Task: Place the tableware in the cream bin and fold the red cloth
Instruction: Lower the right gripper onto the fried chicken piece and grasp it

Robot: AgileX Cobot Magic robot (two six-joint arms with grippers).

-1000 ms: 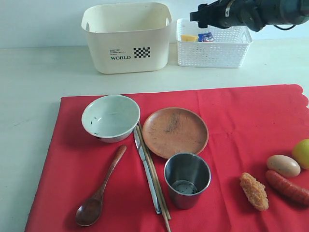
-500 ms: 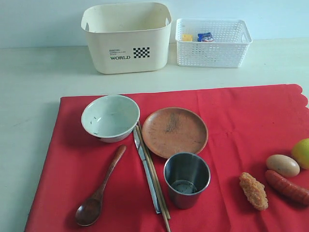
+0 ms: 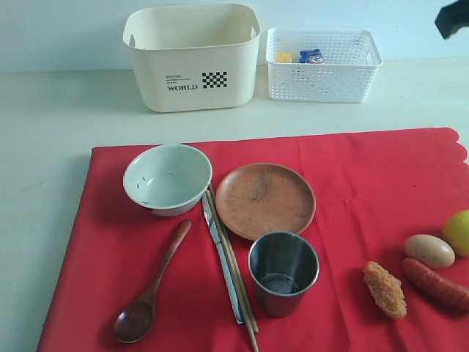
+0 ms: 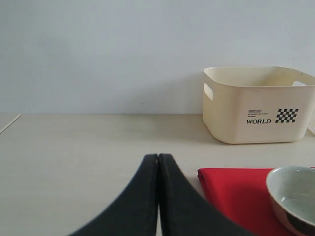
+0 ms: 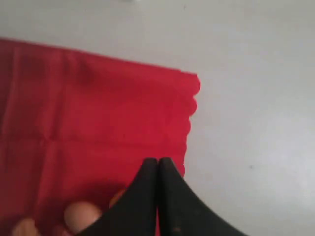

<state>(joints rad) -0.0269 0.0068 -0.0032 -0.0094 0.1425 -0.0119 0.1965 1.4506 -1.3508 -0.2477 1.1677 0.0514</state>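
Note:
On the red cloth (image 3: 366, 183) lie a pale green-white bowl (image 3: 168, 178), a round brown plate (image 3: 265, 199), a steel cup (image 3: 283, 273), a dark wooden spoon (image 3: 150, 293), a silver knife (image 3: 222, 260) and wooden chopsticks (image 3: 239, 282). The cream bin (image 3: 193, 55) stands behind the cloth and holds nothing I can see. My left gripper (image 4: 158, 156) is shut and empty, low over the bare table, with the cream bin (image 4: 258, 103) and bowl (image 4: 294, 196) ahead. My right gripper (image 5: 157, 161) is shut and empty above the cloth's scalloped edge (image 5: 189, 113); a dark part of its arm (image 3: 453, 17) shows at the exterior view's top right corner.
A white lattice basket (image 3: 322, 73) with toy cheese (image 3: 284, 56) and a small carton (image 3: 311, 56) stands right of the bin. Toy foods lie at the cloth's right end: a fried piece (image 3: 385, 290), an egg (image 3: 429, 251), a sausage (image 3: 438, 284) and a yellow fruit (image 3: 458, 232).
The right arm, over the basket one second ago, pulled away to the right; only its tip shows at the corner now. The tableware has not moved.

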